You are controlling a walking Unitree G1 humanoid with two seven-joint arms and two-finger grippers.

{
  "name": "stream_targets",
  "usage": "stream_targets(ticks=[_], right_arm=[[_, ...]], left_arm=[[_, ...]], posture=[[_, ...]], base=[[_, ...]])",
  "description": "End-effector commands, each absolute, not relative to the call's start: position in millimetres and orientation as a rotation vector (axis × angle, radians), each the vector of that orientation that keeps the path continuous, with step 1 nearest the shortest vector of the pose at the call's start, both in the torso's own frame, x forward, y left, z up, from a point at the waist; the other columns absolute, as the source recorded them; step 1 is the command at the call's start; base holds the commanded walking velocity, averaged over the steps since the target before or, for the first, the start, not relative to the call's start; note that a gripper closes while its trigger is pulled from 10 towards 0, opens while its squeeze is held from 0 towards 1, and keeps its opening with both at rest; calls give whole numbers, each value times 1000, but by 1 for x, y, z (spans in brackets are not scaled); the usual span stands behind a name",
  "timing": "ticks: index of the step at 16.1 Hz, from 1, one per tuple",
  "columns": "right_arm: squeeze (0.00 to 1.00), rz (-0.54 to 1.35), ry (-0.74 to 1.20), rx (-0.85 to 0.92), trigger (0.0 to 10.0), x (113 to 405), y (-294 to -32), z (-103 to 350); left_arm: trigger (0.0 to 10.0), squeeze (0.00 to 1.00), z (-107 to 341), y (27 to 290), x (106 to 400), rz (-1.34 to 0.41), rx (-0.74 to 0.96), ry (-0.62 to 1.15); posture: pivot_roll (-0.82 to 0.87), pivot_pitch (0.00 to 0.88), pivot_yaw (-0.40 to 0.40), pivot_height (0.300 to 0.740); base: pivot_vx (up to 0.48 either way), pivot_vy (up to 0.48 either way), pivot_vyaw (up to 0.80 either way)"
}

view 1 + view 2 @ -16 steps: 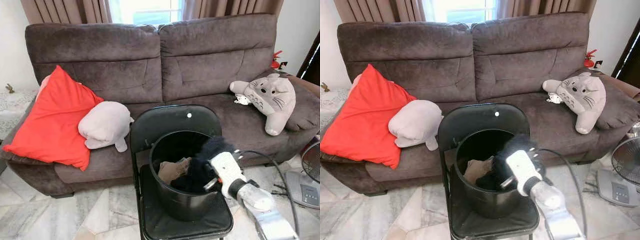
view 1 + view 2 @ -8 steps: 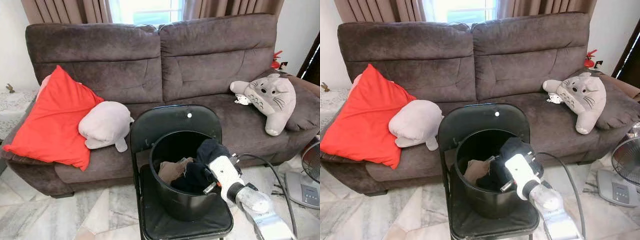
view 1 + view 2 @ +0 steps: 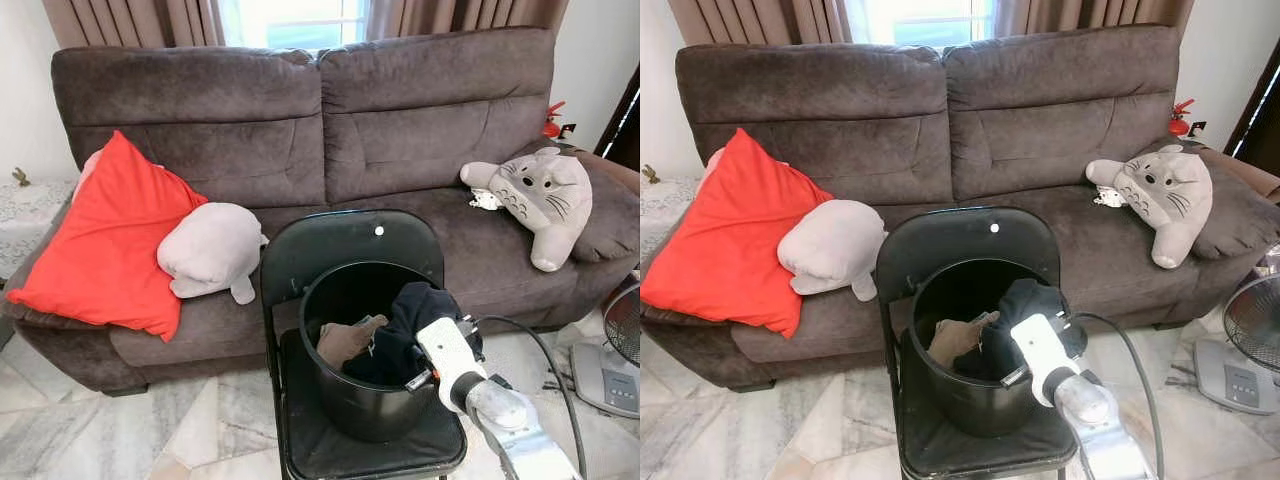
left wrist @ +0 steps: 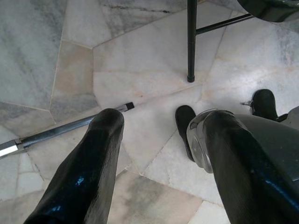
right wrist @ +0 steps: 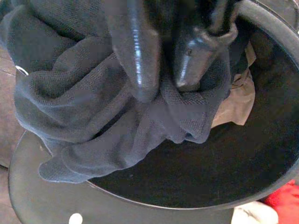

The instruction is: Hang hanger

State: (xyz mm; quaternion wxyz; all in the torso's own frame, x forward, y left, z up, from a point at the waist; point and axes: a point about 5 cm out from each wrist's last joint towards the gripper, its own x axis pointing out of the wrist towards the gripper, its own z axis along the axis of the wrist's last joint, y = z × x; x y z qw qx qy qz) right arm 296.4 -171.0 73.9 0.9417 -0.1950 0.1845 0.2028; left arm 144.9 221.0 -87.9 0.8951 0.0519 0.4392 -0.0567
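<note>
Right gripper (image 5: 161,84): we pinched the dark garment (image 5: 93,116) over the black bucket (image 3: 345,400) on the chair (image 3: 330,245).
Left gripper (image 4: 154,140): we hung it spread above the floor (image 4: 140,56).
Hanger: we saw none.

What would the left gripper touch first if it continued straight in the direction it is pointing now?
Most likely the marble floor. The left gripper hangs open, pointing down at the tiles. A metal rod lies just beside that line, and the chair leg stands further off; depth is hard to judge.

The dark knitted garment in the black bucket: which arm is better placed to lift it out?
Right. The right gripper is already shut on the dark knitted garment over the black bucket; the left gripper hangs open above the floor.
</note>
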Motion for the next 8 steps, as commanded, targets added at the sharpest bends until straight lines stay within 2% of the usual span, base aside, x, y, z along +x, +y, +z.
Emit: stream_targets(ticks=[1,8], right_arm=[[1000,396,374,-387,10000,296,-171,75],[1000,337,340,-336,10000,287,-168,80]], left_arm=[[10000,0,-90,223,140,-120,121,937],[10000,0,-91,224,138,-118,122,950]], posture=[[-46,15,55,740],[-53,15,54,740]], base=[[0,0,0],[0,0,0]])
